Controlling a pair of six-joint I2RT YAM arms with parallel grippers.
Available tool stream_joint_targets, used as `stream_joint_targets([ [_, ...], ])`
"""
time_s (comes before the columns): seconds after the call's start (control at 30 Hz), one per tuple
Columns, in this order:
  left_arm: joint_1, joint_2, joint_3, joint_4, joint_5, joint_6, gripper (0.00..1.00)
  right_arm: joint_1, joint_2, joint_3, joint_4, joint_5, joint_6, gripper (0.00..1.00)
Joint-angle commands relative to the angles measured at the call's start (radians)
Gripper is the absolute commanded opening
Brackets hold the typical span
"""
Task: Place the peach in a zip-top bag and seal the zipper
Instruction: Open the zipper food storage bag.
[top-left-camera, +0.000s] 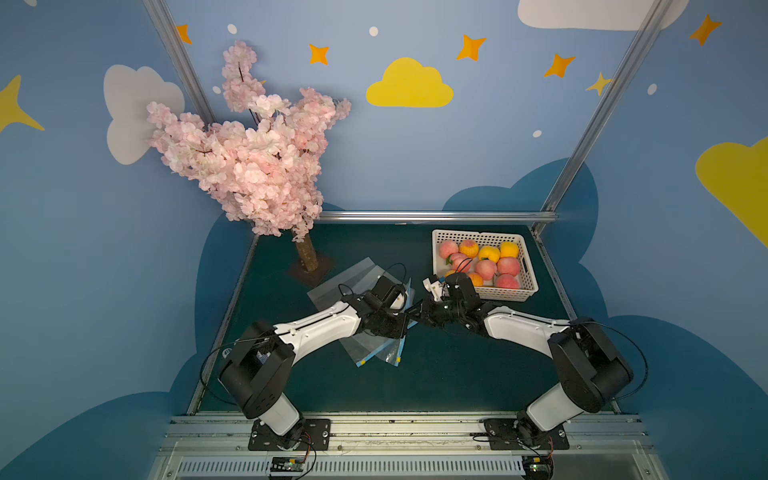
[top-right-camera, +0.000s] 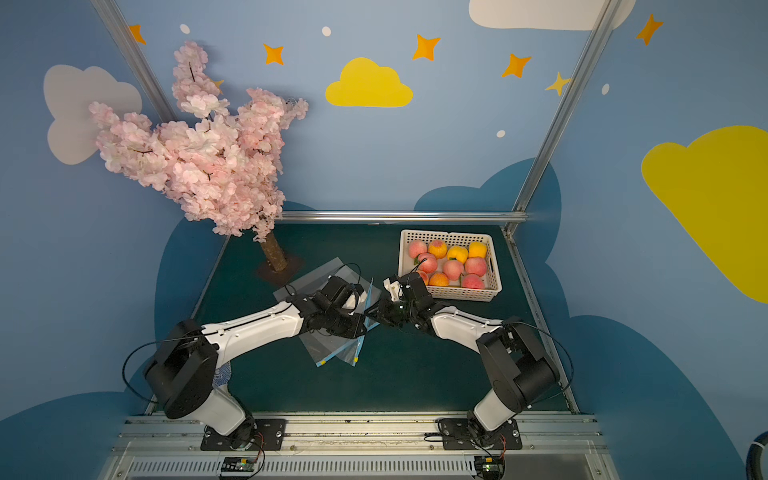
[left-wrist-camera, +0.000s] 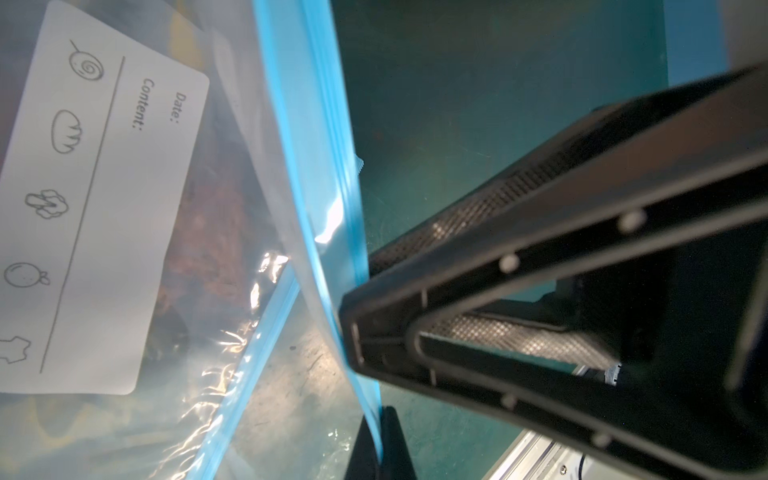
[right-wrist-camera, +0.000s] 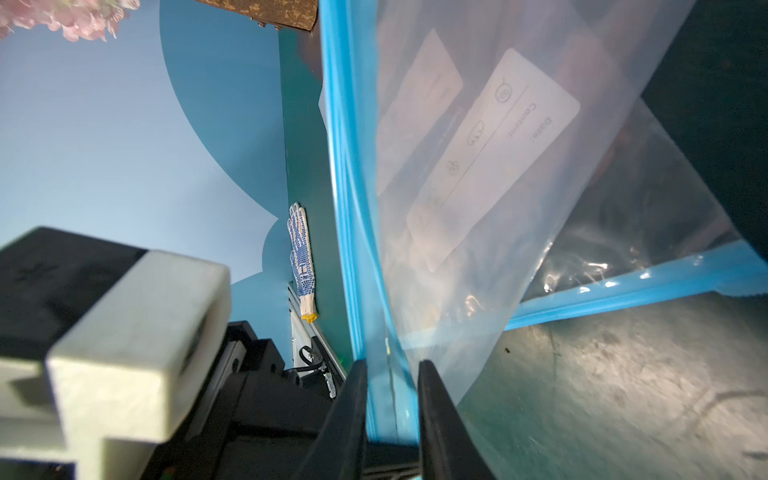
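A clear zip-top bag (left-wrist-camera: 232, 187) with a blue zipper strip and a white label is held up off the green mat. My left gripper (left-wrist-camera: 380, 419) is shut on that blue strip. My right gripper (right-wrist-camera: 392, 374) faces it from the other side. Its jaws stand narrow, and the strip of the bag (right-wrist-camera: 498, 208) fills the gap between them. In both top views the two grippers meet tip to tip at mid-table (top-left-camera: 411, 316) (top-right-camera: 368, 316). Several peaches (top-left-camera: 509, 266) (top-right-camera: 476, 266) lie in the white basket (top-left-camera: 530, 270). Through the bag only blurred brown shapes show.
Another flat bag (top-left-camera: 374, 353) (right-wrist-camera: 623, 286) lies on the mat under the left arm. A pink blossom tree (top-left-camera: 249, 166) stands at the back left, its trunk (top-left-camera: 307, 253) near the bags. A knitted glove (right-wrist-camera: 301, 257) lies at the mat's edge.
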Motion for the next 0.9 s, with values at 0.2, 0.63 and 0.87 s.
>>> stream_joint_targets([
  [0.2,0.005,-0.043,-0.017,0.009,0.014,0.009,0.03,0.007,0.029,0.009,0.037,-0.025,-0.013,0.08],
  [0.63,0.012,-0.069,-0.028,-0.021,-0.051,0.003,0.18,0.008,-0.04,-0.005,-0.022,0.038,-0.037,0.0],
  [0.87,0.024,-0.083,-0.038,-0.009,-0.089,-0.035,0.28,0.009,-0.033,0.0,-0.057,0.056,-0.043,0.0],
])
